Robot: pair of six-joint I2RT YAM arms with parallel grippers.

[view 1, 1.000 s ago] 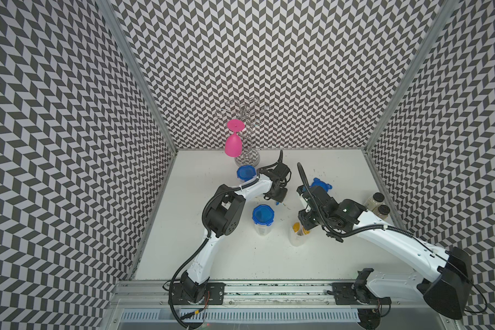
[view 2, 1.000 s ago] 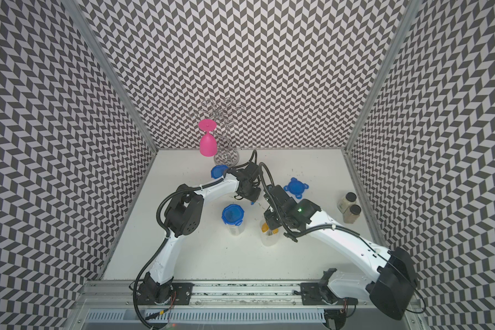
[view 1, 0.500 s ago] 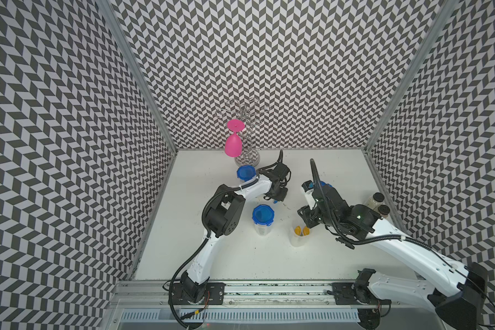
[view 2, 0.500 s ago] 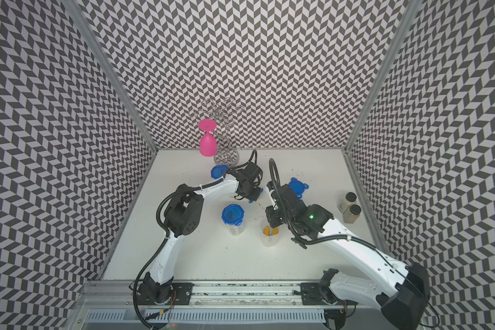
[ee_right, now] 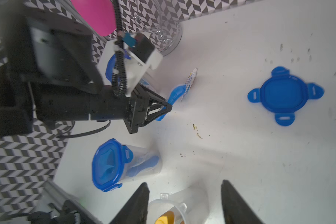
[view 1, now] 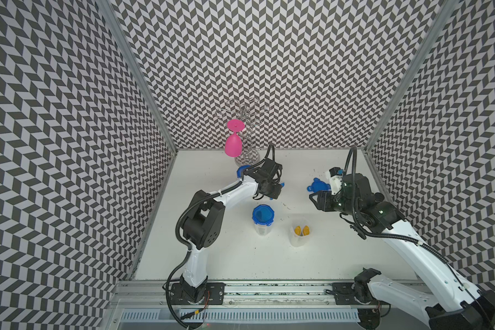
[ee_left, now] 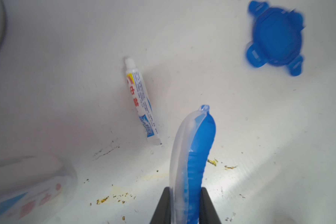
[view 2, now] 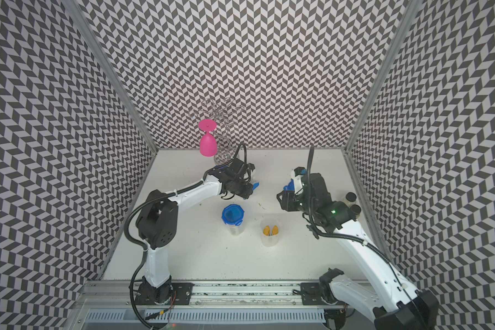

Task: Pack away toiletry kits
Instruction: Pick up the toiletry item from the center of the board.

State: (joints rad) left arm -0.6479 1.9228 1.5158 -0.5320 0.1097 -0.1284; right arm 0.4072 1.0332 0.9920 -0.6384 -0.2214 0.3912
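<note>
My left gripper [ee_left: 184, 195] is shut on a blue toothbrush [ee_left: 194, 147] in a clear wrapper, low over the table. A small toothpaste tube [ee_left: 141, 100] lies just beside it. An open clear jar [view 1: 299, 233] holds bottles with yellow-orange caps [view 1: 301, 230]. To the left of it a closed jar [view 1: 263, 217] with a blue lid stands with a toothbrush inside. My right gripper [ee_right: 184, 195] hangs open and empty, up and to the right of the open jar in both top views [view 2: 282, 198]. A loose blue clip-tab lid [ee_right: 284, 95] lies near it.
The pink goblet [view 1: 233, 143] hangs on the silver wire rack [view 1: 247, 120] at the back wall. Another blue-lidded jar [view 1: 242, 171] sits behind my left arm. Two dark-capped jars [view 2: 352, 202] stand by the right wall. Crumbs dot the table [ee_left: 113, 197].
My right gripper has opened and pulled up and right, away from the open jar, leaving the yellow-capped bottles inside. My left gripper has shut on the toothbrush.
</note>
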